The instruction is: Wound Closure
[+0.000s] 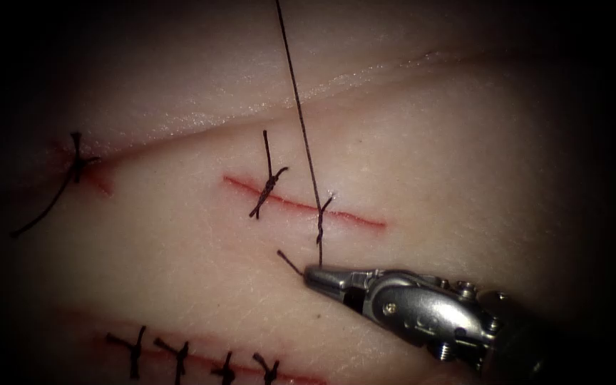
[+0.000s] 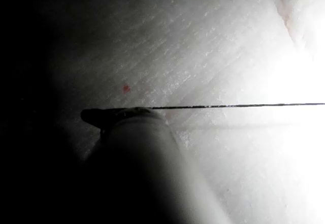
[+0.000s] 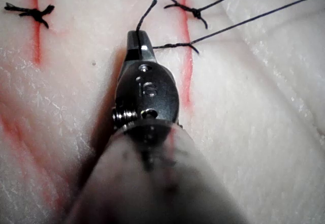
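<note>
Thread grip, right tool: right tool [image 1: 315,274] comes in from about four o'clock in the endoscope view; its jaws are closed on the short end of the thread [image 1: 301,121], whose tail [image 1: 288,261] sticks out past the tip toward ten o'clock.
Thread grip, left tool: left tool [image 2: 109,116] sits at one end of a taut strand [image 2: 238,105] in the left wrist view; the strand seems to start at its tip, so it probably holds the long end, but I cannot tell how its jaws stand.
Thread axis: from the knot [image 1: 320,227] on the cut [image 1: 354,217] the long strand runs straight up, close to twelve o'clock, and leaves the endoscope view; the short end drops toward six o'clock into the right tool's tip.
Key relation: knot lies just beyond the right tool's tip at about twelve o'clock, near but not touching; the two ends pull roughly opposite along a twelve-to-six line, crossing the cut.
Nearer arm: right tool is the one close to the knot.
Needle: cannot be made out.
Tissue: tissue [image 1: 465,157] carries one finished stitch [image 1: 268,184] on the same cut, toward ten o'clock from the knot, plus other tied stitches on neighbouring cuts.
</note>
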Controlling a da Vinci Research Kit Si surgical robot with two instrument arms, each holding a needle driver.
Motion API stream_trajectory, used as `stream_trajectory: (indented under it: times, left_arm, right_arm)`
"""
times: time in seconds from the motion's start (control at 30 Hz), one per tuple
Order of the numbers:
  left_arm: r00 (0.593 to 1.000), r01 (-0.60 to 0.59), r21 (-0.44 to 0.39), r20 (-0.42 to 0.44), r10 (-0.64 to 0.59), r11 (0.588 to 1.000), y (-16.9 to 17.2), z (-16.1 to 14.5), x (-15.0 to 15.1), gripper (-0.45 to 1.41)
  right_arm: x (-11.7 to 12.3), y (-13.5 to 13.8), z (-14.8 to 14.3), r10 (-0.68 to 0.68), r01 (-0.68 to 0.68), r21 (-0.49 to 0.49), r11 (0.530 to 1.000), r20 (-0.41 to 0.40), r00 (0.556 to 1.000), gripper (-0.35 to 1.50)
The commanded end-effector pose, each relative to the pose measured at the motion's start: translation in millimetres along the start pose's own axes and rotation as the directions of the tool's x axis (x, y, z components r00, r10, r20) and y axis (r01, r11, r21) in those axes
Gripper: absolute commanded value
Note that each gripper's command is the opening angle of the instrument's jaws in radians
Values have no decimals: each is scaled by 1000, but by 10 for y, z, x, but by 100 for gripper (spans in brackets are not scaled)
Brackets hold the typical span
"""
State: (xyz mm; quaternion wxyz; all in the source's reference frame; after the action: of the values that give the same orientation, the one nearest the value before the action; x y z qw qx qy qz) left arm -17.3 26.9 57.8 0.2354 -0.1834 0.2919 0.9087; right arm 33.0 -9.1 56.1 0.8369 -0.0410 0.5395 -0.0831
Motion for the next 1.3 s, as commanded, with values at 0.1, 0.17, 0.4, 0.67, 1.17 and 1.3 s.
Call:
stream_trajectory:
  times: [0.1,0.17,0.4,0.67,1.17,1.3]
  left_arm:
    - [1000,1,-1,0,-1,1000,7,5,0,-45]
    - [1000,1,-1,0,-1,1000,6,5,0,-45]
    - [1000,-10,26,-1,10,1000,32,-20,1,-45]
    - [999,-9,-39,-37,8,999,77,-90,-1,-45]
    - [990,-21,-122,-138,4,992,215,-278,-17,-45]
    - [989,-39,-132,-144,20,990,244,-286,-30,-45]
  right_arm:
    - [-2,-12,12,11,-11,22,1000,4,1000,-35]
    - [-3,-17,14,16,-16,29,999,8,1000,-35]
    - [10,14,11,361,-370,-81,925,-108,926,146]
    - [31,53,-23,510,-553,-105,827,-275,815,148]
    - [21,109,-38,440,-474,-173,863,-203,875,-35]
    - [3,124,-25,432,-457,-189,869,-159,888,-35]
